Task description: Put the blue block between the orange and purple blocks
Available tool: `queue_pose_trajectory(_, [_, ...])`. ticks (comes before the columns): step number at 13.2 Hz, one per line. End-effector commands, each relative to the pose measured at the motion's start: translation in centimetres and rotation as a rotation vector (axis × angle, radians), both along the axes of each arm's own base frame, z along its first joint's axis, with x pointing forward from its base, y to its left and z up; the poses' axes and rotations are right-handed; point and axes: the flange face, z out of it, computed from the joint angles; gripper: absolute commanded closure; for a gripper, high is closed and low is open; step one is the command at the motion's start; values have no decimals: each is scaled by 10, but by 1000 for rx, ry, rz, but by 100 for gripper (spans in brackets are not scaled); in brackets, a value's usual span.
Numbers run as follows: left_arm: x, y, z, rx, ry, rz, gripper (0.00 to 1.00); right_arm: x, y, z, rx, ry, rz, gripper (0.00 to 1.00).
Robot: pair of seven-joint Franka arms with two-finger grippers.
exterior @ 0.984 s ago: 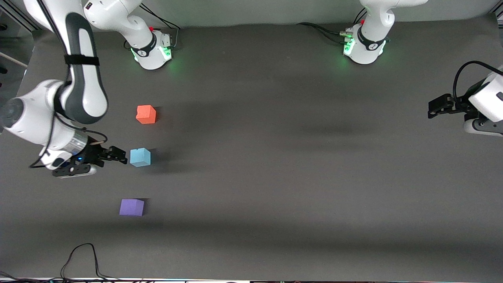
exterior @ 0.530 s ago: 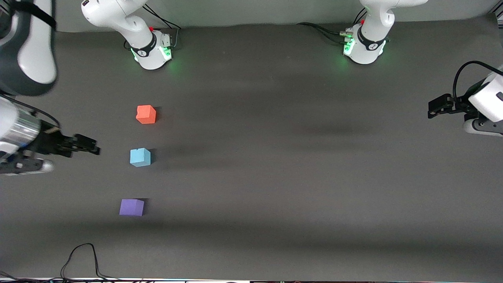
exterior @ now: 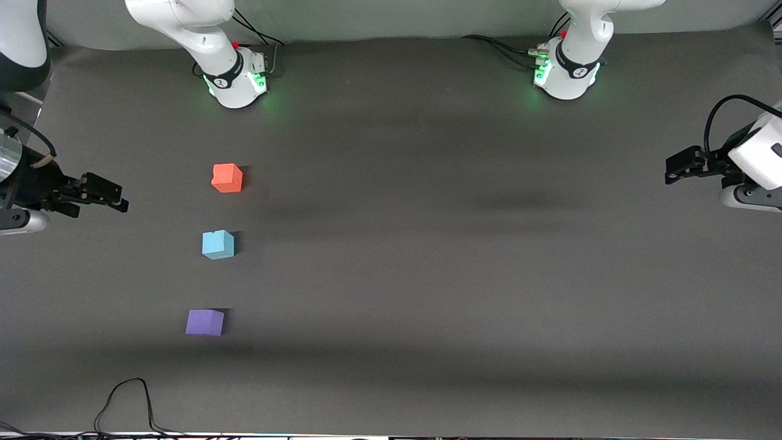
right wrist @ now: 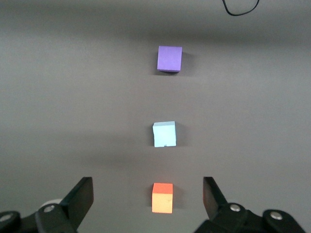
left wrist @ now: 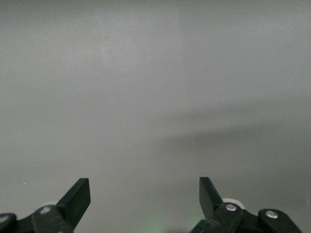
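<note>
Front view showed the blue block (exterior: 218,244) resting on the table (exterior: 427,275) between the orange block (exterior: 227,178) and the purple block (exterior: 204,322), touching neither. From it, the right claw (exterior: 113,197), spread and empty, lay toward the right arm's end, having withdrawn since 1 second earlier. The left claw (exterior: 678,166), spread, waited well apart.

no readable text, labels, brands or numbers on the blocks, arms or table
</note>
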Motion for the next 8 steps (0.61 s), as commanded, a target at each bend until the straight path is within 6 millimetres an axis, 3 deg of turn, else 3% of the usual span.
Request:
queue_pose_trajectory(1, [0, -2, 0, 0, -7, -5, 0, -15, 6, 2, -32, 5, -11, 0])
queue_pose_trajectory(8, [0, -1, 1, 0, -9, -3, 0, -36, 5, -12, -43, -55, -16, 0])
